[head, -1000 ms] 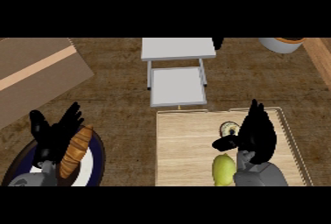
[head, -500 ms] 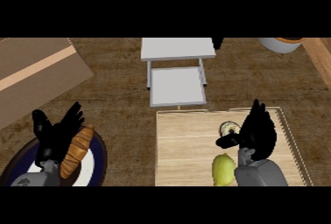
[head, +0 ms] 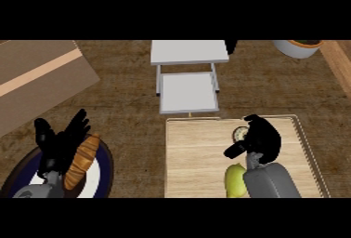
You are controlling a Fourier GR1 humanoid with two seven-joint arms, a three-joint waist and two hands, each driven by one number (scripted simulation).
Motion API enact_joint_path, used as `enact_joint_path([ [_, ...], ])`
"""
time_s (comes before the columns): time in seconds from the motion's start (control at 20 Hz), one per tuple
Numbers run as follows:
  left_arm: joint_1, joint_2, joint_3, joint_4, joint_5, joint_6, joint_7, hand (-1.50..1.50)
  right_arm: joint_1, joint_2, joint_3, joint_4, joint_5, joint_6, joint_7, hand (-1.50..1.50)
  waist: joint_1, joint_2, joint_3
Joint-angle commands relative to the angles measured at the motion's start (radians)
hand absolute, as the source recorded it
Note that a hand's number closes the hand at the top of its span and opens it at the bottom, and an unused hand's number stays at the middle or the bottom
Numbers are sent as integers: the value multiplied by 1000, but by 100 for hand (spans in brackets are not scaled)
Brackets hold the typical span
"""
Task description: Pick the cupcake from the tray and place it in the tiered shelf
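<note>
- While I looked for labels or writing, nothing readable turned up anywhere.
- Right hand [head: 259,139], lower right of frame, is curled down over the cupcake [head: 239,134] on the wooden tray [head: 195,153]; can't tell if it's actually gripped.
- Yellow fruit [head: 235,180] sits just below.
- Left hand [head: 61,142], lower left, fingers spread, over a bread [head: 82,160] on a plate [head: 103,172].
- Tiered shelf [head: 188,74] is top centre.

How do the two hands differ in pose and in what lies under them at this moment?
The left hand is open, fingers spread upward, resting over the dark plate beside the croissant. The right hand is curled over the tray, mostly hiding the cupcake. Both are black, on grey forearms.
</note>
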Motion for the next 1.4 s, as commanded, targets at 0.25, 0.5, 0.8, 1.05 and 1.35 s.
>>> enact_joint_path([
  [0.25, 31, -30, -1, -66, -15, 19, 80, 0, 10, 6, 86, 95, -54, -134, -51, 150, -1, 11, 4],
  [0.5, -12, -25, -25, -16, -22, -27, 49, 0, -153, 5, 325, 95, -244, 38, -165, 150, 66, 23, 6],
  [0.8, -86, -20, -6, 28, 1, -46, 82, 0, -350, 6, 578, 105, -442, -18, -213, 150, 68, 23, 4],
  [1.05, -24, -28, -6, 24, -23, -24, 52, 0, -455, 6, 702, -86, -431, -201, -56, 150, 30, 9, 3],
  [1.35, -15, -32, 11, 33, -39, 1, 33, 0, -665, 6, 641, -245, -294, -192, 201, 150, 4, 2, 2],
])
